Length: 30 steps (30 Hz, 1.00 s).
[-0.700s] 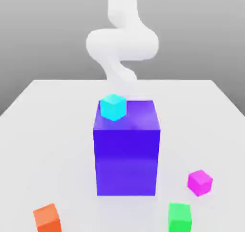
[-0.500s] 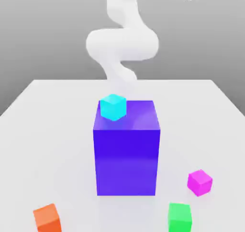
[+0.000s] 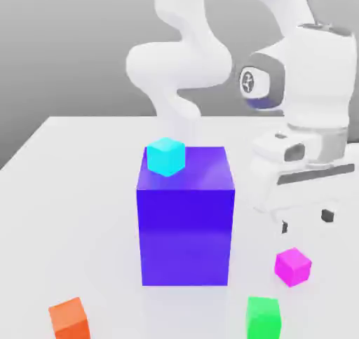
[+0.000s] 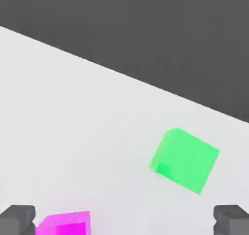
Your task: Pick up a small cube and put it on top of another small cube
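Bright, overexp. whites; v. faint shadows, soft edges.

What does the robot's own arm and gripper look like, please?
The arm is glossy white, with thick rounded links and a dark grey joint section bearing a round dark marking. The gripper has a wide white body with a dark grey strip, and two fingers ending in dark, blocky tips. I see no cables.

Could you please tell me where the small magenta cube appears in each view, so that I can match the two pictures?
Exterior view: the small magenta cube is on the table at the exterior view's right, below the gripper.
Hand view: the same cube is at the picture's edge, partly cut off, near one of the fingertips.
Shared landmark: the green cube, also at.
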Tool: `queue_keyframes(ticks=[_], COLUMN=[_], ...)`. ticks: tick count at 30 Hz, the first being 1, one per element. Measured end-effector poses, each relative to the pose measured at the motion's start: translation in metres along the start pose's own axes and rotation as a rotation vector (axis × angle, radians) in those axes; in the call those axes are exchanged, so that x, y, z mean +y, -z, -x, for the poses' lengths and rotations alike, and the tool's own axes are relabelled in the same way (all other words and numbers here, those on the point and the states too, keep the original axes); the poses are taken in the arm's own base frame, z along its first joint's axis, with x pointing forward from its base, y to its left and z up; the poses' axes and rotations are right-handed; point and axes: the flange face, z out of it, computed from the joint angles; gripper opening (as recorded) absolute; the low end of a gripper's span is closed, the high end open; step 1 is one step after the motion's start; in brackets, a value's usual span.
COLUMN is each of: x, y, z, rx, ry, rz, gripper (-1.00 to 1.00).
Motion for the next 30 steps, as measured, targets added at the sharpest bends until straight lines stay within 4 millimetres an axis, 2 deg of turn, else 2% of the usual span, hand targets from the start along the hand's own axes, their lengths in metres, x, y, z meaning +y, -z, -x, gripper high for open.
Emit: queue_keyframes(ticks=[2,7,8,15,21,24,27,28,30], x=[0.001,0.003,0.004,0.004,0.003,0.01,0.026,0.032,0.037], y=[-0.031,-0.088,-0.098,-0.1,-0.044,-0.025,-0.006,-0.005,-0.021], z=[0.022,0.033,0.034,0.035,0.027,-0.025,-0.087,-0.102,-0.112], rx=[-0.048,-0.069,-0.069,-0.068,-0.067,-0.064,-0.066,-0.066,-0.067], ry=[0.024,0.03,0.031,0.032,0.031,-0.001,-0.037,-0.046,-0.054], rz=[0.021,0.028,0.029,0.029,0.031,0.035,0.035,0.034,0.033], gripper=[0.0,0.0,-1.0,-1.0,-1.0,-1.0,-1.0,-1.0,-1.0])
